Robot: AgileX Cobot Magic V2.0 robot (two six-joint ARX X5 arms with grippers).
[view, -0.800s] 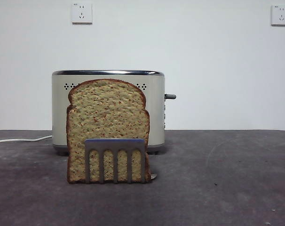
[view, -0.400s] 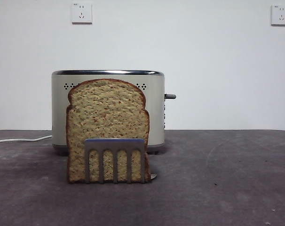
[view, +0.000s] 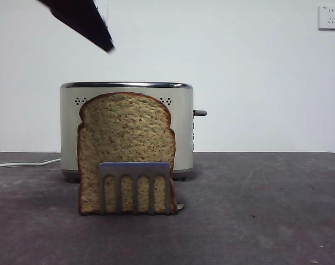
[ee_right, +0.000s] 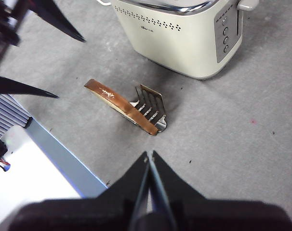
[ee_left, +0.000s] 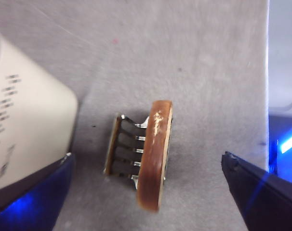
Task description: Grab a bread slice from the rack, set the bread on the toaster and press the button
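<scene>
The slice of bread [view: 126, 152] stands upright in the rack [view: 135, 187], its speckled face toward my front camera and its rounded top reaching nearly as high as the toaster [view: 178, 127] just behind it. From above, in the left wrist view, I see the slice [ee_left: 155, 154] edge-on, crust up, leaning against the outermost bars of the rack [ee_left: 122, 149], with the toaster's cream corner [ee_left: 25, 130] close by.

The left gripper [ee_left: 146, 192] hangs over the slice with its jaws spread wide, one on each side of the bread and neither touching it. In the front view it shows only as a dark tip [view: 82, 22] high at the top, well above the toaster. The right gripper [ee_right: 149, 161] waits back from the rack with its jaws pressed together, empty.

I judge the step in hand to be the approach for the pick. To do it well I would bring the left gripper straight down so the jaws straddle the thin faces of the slice near its top crust, and check that the near jaw clears the toaster wall. The bread looks slightly tilted in the rack, though the blur in the wrist view leaves me unsure how much, so I would match the wrist to that lean before closing. Grip gently, and lift straight up out of the bars. The button [view: 200, 113] sticks out from the toaster's narrow side, untouched, and the counter [view: 267, 210] around it is dark grey.
</scene>
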